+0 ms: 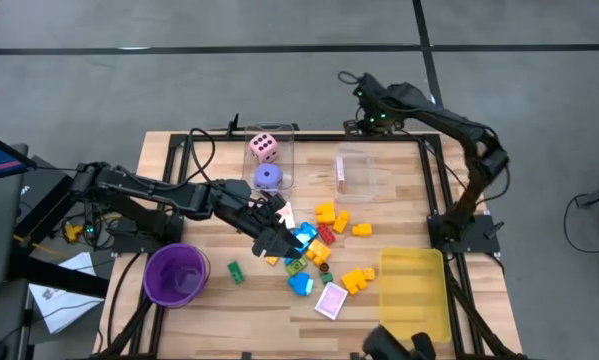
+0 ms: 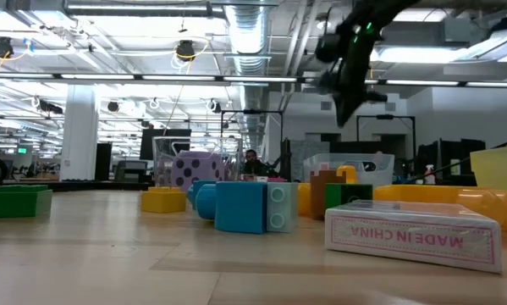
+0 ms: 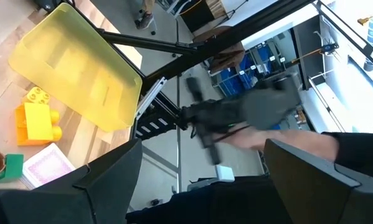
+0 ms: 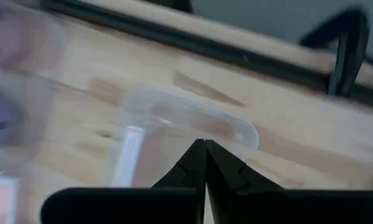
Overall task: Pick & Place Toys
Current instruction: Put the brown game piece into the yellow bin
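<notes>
Purple cup [image 1: 175,274] sits lower left of the high view, beside it a small green block [image 1: 235,271]. Left gripper [image 1: 275,238] is over the left edge of the toy pile [image 1: 319,250] at frame centre, fingers spread wide, nothing visibly betw them in the left wrist view. Whether a tip touches a block: no, the gripper is well above them.

Handling, my guess: blocks are hard light plastic, stiff, a bit slick; take one across its flat sides, not over the studs. Pink-white card [image 1: 331,301] box lies flat, thick enough to grip by its sides. Dotted dice [image 1: 264,148] in the clear box [image 1: 279,135], upper centre.

Yellow tray [image 1: 416,291] lower right. Right gripper [image 1: 364,100] top centre-right, over the table's far edge, fingers pressed together, empty.

Hidden: blocks under the left arm. The right wrist view is smeared, so box contents are unclear.
</notes>
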`<control>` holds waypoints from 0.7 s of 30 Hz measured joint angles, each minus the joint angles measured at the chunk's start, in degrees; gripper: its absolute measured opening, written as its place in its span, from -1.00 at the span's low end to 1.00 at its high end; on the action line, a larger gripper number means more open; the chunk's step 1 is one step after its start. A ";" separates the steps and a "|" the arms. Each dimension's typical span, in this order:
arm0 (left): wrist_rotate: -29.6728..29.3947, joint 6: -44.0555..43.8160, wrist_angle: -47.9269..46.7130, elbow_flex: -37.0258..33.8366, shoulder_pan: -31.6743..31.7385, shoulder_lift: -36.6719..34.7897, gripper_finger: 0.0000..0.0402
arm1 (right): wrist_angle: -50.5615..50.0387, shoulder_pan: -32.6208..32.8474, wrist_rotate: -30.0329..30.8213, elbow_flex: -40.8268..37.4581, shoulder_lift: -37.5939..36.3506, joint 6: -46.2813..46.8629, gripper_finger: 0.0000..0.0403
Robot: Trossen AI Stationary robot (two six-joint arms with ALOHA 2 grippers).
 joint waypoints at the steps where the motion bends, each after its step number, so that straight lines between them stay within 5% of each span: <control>1: 0.00 0.00 0.00 0.00 -0.06 0.00 0.66 | 0.24 0.24 -0.38 0.00 -1.91 -0.99 -1.00; 21: 0.00 1.65 3.82 0.00 1.05 0.02 0.66 | 0.75 14.47 -0.76 0.02 -40.75 -3.00 -1.00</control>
